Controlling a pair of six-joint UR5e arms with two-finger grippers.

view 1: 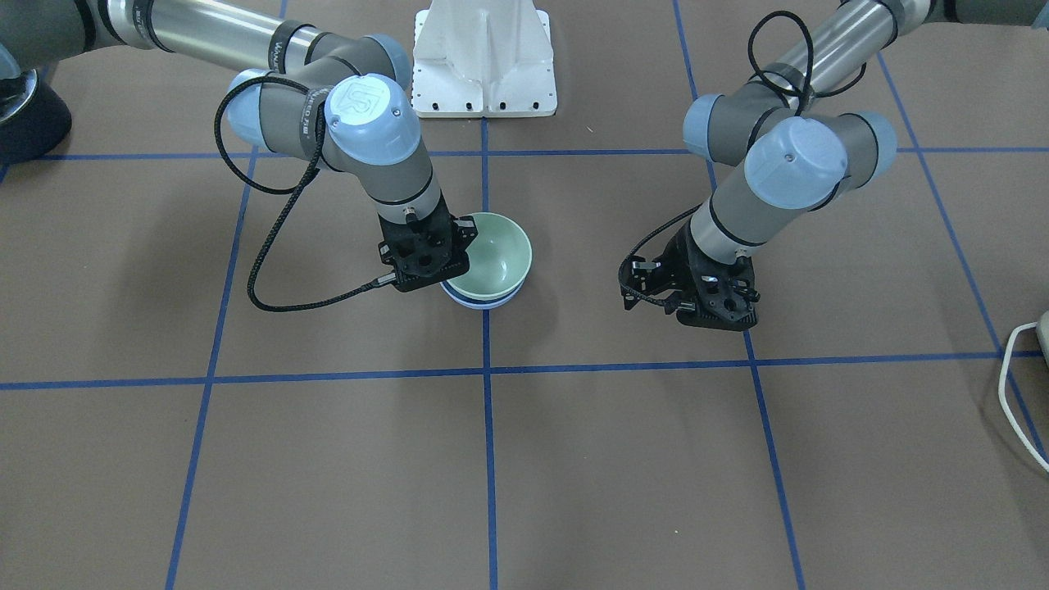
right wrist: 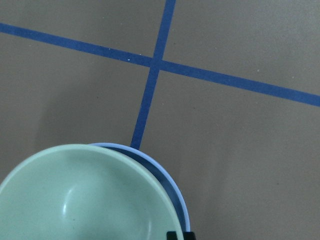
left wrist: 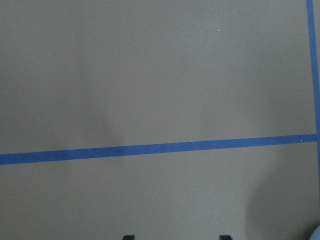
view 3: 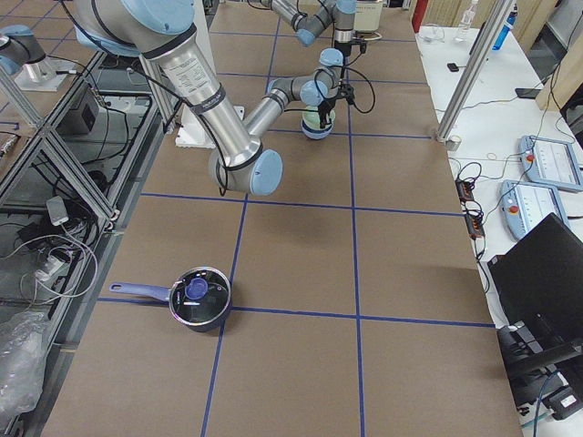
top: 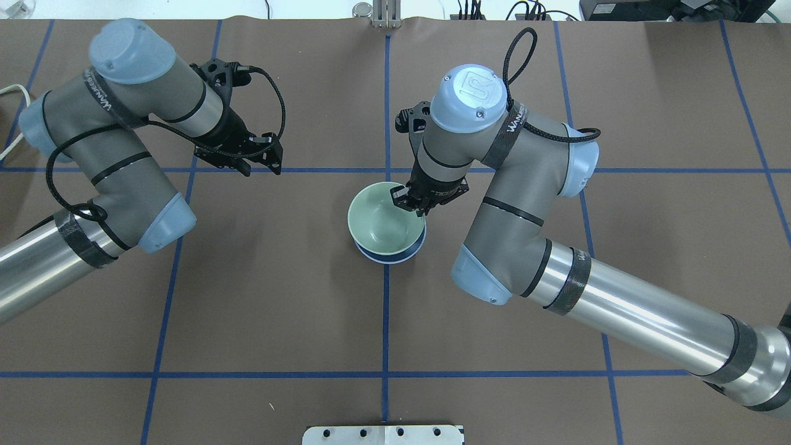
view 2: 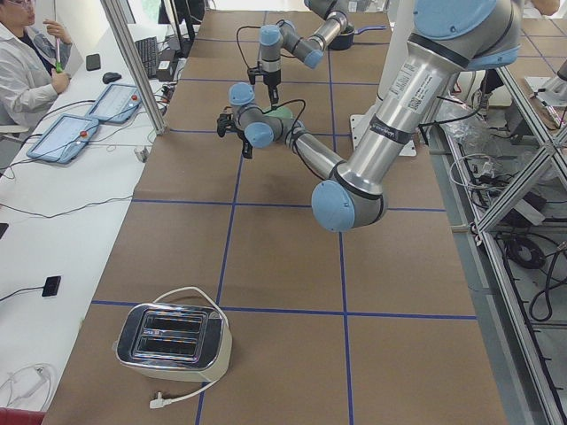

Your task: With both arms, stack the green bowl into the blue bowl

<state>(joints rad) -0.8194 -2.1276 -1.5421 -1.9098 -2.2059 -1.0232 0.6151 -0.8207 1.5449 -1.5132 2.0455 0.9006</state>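
Note:
The green bowl point(view 1: 492, 246) sits slightly tilted inside the blue bowl point(view 1: 483, 301) at the table's middle, on a blue tape line. Both show in the overhead view, green bowl point(top: 380, 225) over blue bowl point(top: 395, 256), and in the right wrist view, green bowl point(right wrist: 85, 200) and blue rim point(right wrist: 172, 182). My right gripper point(top: 411, 204) is at the bowls' far right rim, its fingertips close together on the green bowl's rim point(right wrist: 181, 235). My left gripper point(top: 259, 165) is open and empty over bare table to the bowls' left, also seen in the left wrist view point(left wrist: 176, 237).
A white pedestal point(view 1: 483, 57) stands at the robot's side of the table. A toaster point(view 2: 173, 341) is at the far left end and a lidded pot point(view 3: 199, 296) at the far right end. A white cable point(view 1: 1016, 393) lies at the left edge.

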